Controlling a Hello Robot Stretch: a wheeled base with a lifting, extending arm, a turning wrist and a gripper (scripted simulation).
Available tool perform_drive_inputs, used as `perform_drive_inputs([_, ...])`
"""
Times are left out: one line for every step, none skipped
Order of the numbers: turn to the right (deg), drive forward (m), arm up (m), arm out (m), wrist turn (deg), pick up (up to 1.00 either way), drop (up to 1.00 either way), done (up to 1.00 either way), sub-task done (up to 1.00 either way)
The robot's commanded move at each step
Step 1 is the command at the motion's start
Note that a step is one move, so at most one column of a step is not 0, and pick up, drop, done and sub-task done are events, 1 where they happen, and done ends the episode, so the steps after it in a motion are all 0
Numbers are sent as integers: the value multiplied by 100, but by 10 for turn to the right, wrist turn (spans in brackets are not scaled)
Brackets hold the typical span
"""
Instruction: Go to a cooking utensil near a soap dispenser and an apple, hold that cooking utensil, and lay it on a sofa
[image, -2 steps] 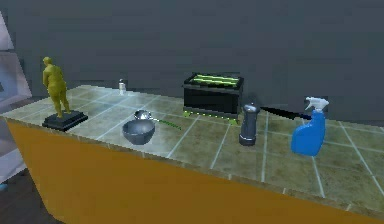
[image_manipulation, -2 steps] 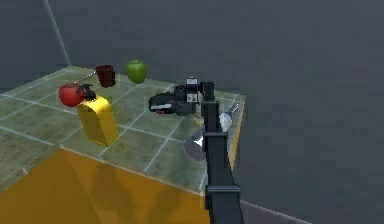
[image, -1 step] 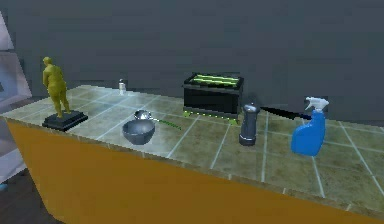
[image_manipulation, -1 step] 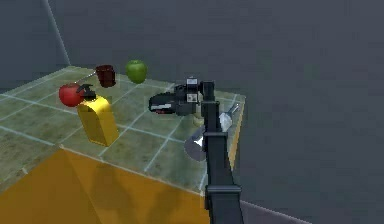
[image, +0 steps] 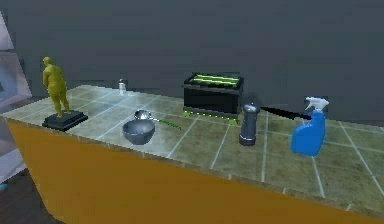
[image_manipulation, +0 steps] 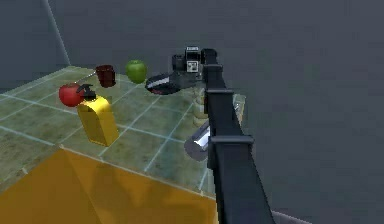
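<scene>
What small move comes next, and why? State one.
Probably ease the gripper onto the dark round vessel and take hold: the vessel lies on the counter beside the green apple, at the gripper's far end; whether it's held cannot be told.

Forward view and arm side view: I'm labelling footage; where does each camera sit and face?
Forward view: on the robot, facing ahead and slightly down at a counter with statue, toaster, spray bottle; robot body: none.
Arm side view: on the robot's body, facing out sideways at soap dispenser and apple; arm and claw show.
Shared: a tiled, orange-fronted counter, perhaps the same one.
</scene>
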Motion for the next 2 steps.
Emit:
perform_drive_inputs([0, 0, 4, 0, 0, 0, 0, 0, 0])
perform_drive_inputs([0, 0, 0, 0, -450, 0, 0, 0, 0])
